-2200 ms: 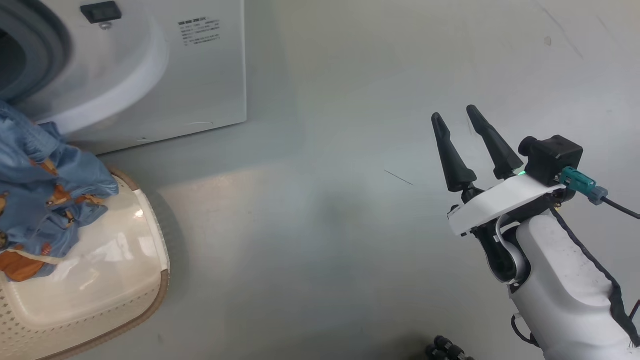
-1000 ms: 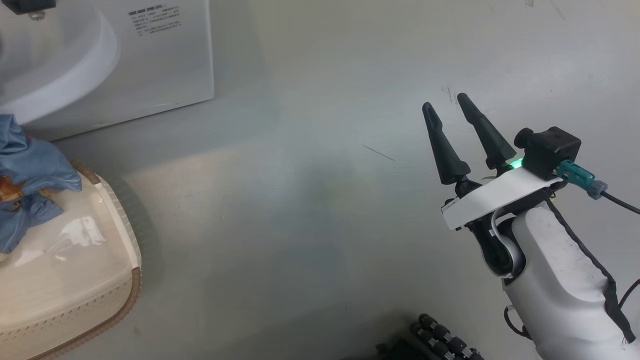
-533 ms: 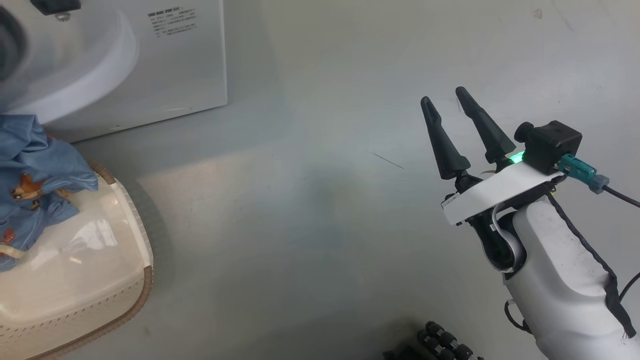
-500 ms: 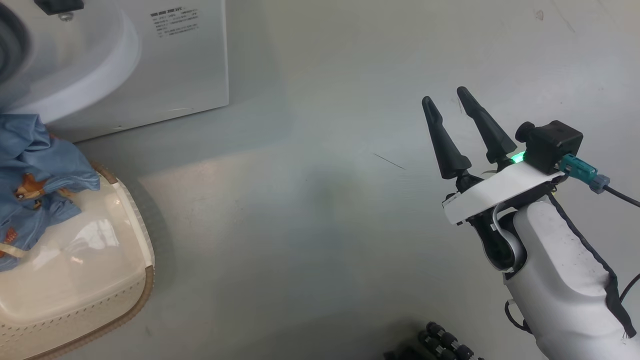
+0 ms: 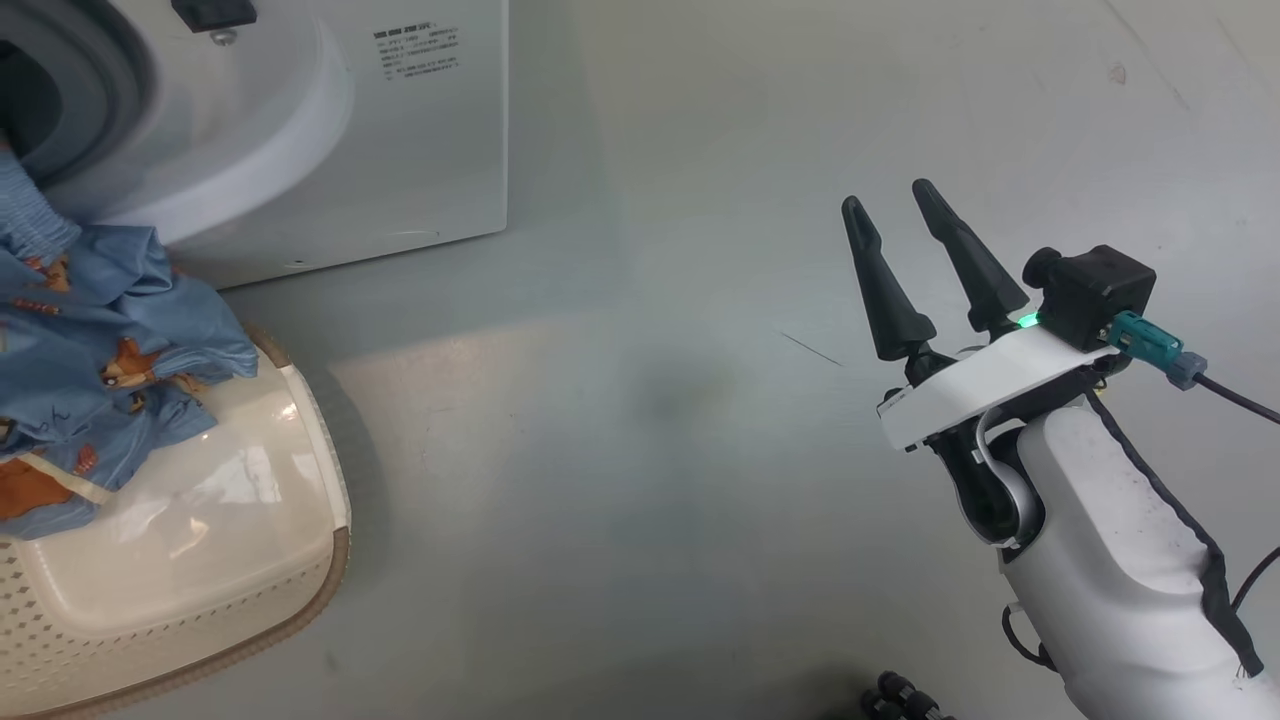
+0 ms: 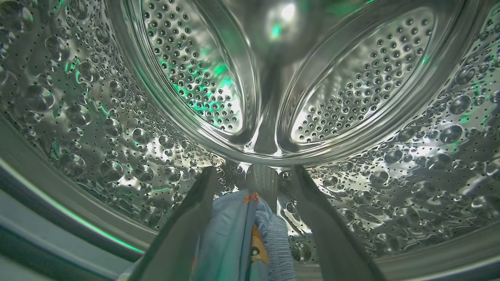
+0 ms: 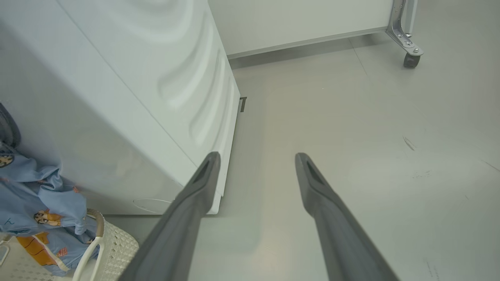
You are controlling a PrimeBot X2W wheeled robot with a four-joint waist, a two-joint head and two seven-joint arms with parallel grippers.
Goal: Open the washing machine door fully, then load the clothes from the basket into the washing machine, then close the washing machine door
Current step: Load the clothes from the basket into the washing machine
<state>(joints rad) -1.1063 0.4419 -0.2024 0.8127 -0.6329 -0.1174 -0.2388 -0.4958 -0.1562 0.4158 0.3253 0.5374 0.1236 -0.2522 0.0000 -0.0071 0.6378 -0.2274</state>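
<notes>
Loading step is under way.

- The washing machine (image 5: 400, 150) is sitting at 10 to 11 o'clock in the head view, with its grey seal (image 5: 110, 70) lying uncovered. I judge the door-opening step done.
- The left hand (image 6: 254, 168) is reaching inside the steel drum (image 6: 175, 78). Its fingers are standing spread wide, with blue cloth lying loose between them at 6 o'clock, not pinched.
- The clothes (image 5: 110, 340) are trailing from the machine's mouth down over the rim into the basket (image 5: 200, 560), at 8 to 9 o'clock in the head view. Part of the bundle is lying in the drum and most is hanging outside, so loading looks barely begun.
- The right hand (image 5: 887, 196) is hovering over bare floor (image 5: 640, 450) at 3 o'clock, well apart from the machine and basket. Its fingers are spread and carrying nothing.

What is remaining: getting the hanging cloth fully inside, checking the basket for more, then closing the door.

Count:
- Washing machine: one.
- Basket: one.
- Hands: two.
- Clothes: one blue bundle with orange prints is showing. I cannot tell whether it is one garment or several.
</notes>
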